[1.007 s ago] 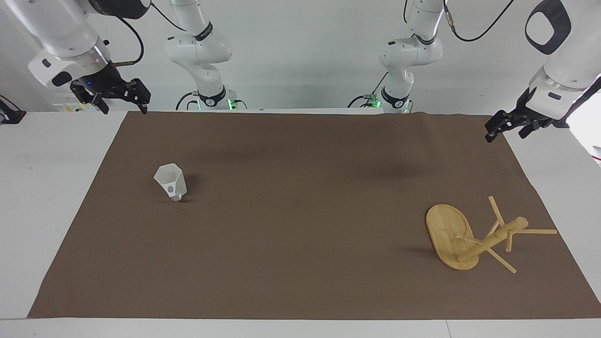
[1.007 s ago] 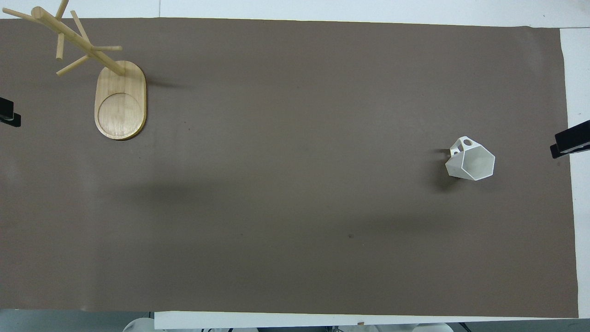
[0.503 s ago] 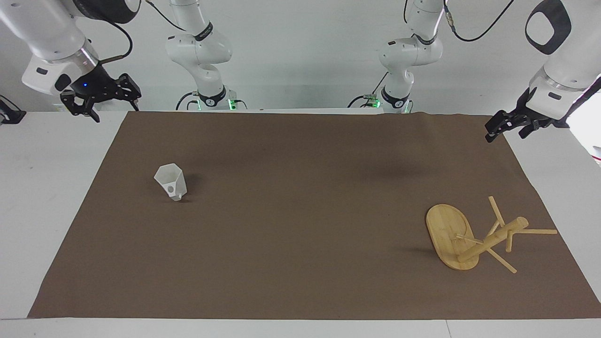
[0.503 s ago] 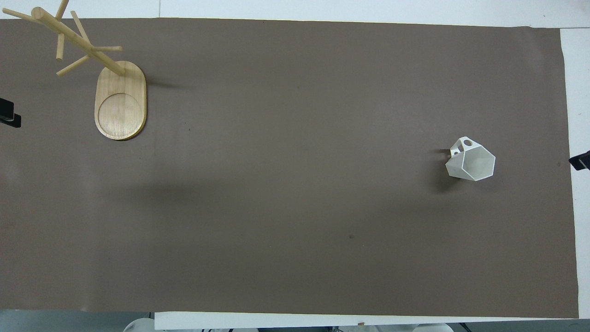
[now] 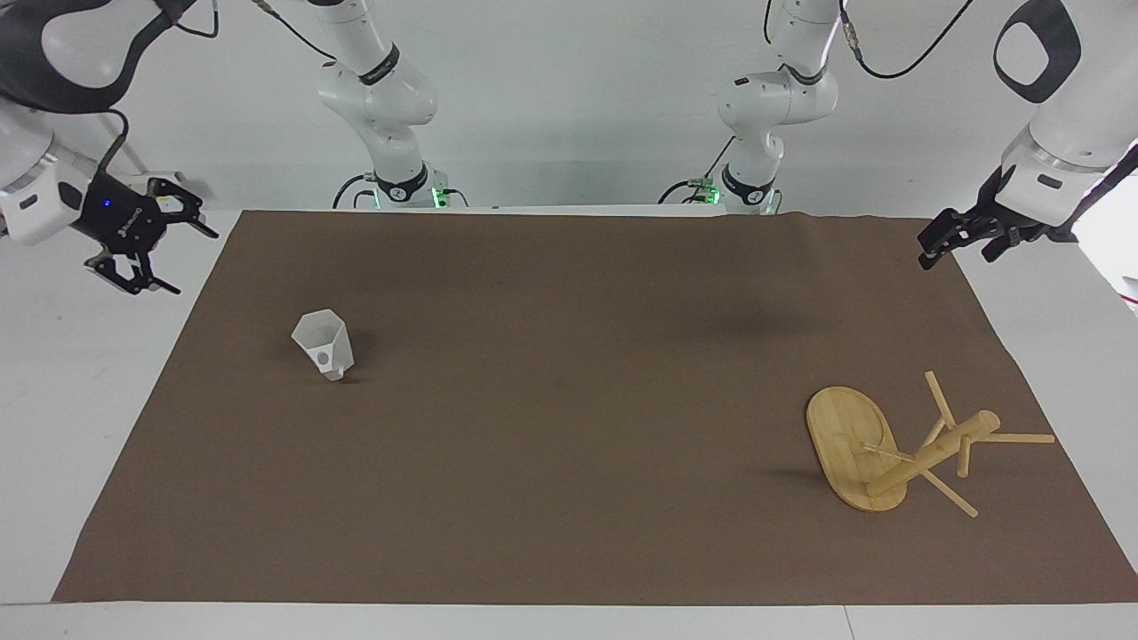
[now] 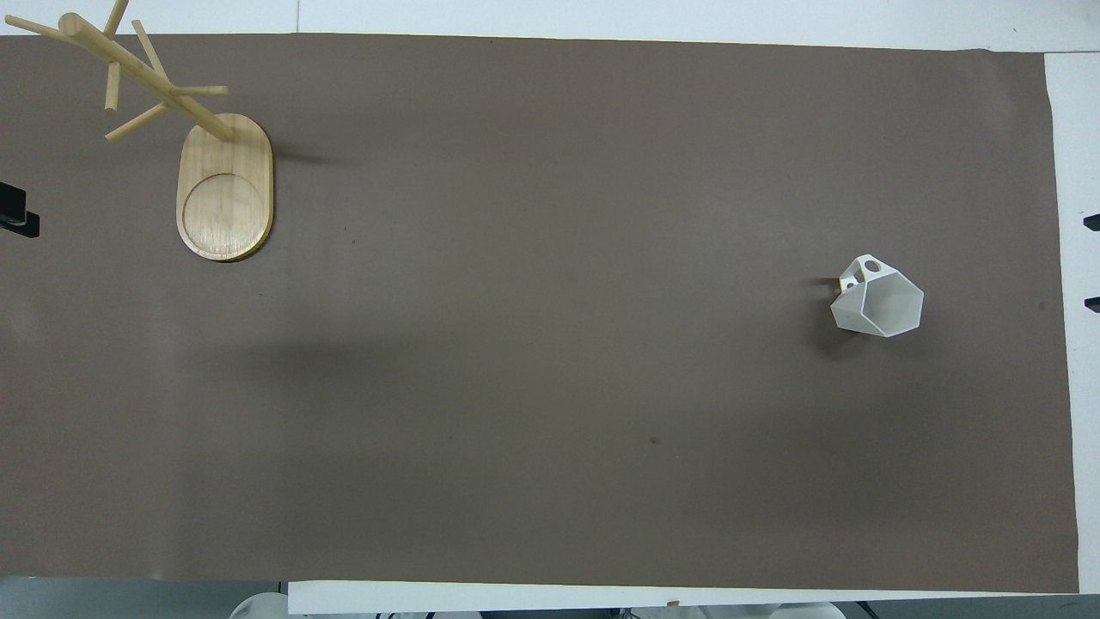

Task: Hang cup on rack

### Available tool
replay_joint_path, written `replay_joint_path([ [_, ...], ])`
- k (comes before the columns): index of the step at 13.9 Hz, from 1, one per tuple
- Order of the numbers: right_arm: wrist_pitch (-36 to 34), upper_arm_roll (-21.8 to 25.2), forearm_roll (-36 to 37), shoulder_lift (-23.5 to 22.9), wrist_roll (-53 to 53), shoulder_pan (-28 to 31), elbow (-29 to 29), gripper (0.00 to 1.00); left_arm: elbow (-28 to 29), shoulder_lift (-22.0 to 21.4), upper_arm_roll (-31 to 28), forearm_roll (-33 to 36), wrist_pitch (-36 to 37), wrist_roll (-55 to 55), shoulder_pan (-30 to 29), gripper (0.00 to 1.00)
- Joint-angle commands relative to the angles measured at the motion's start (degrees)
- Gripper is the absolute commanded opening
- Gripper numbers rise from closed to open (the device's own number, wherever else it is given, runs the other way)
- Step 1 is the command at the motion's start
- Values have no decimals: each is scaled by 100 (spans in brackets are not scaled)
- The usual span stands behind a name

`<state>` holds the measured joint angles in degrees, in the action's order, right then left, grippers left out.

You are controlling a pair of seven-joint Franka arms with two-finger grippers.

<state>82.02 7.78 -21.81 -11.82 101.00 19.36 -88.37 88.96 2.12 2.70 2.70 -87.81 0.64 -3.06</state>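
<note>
Right gripper (image 5: 173, 248) swung out over bare desk (image 5: 80, 373), fingers wide, cup (image 5: 323, 345) well apart; left gripper (image 5: 958, 242) waited, fingers unreadable.

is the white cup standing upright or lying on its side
Upright: the cup rests on its narrow base on the brown mat, with its hexagonal rim open upward.

A white table (image 5: 53, 444) is covered almost wholly by a brown mat (image 5: 569, 427), with bare white margins left at its ends. A plain white wall (image 5: 578, 98) is seen at the robots' end.
</note>
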Motion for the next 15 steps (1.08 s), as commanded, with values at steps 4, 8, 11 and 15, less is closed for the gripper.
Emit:
replay_joint_path([
  [4,-1020,-381,-1931,-1979,2412,920,522,100,174,-159,-33,20,18,15,34,100],
  [8,-1232,-1120,-2196,-2938,3363,1553,601,100,174,-159,-33,20,18,15,34,100],
  [11,-1355,-1130,-2187,-3002,3778,1685,522,100,174,-159,-33,20,18,15,34,100],
  [15,-1338,-1130,-2362,-3204,4366,1730,189,100,174,-159,-33,20,18,15,34,100],
])
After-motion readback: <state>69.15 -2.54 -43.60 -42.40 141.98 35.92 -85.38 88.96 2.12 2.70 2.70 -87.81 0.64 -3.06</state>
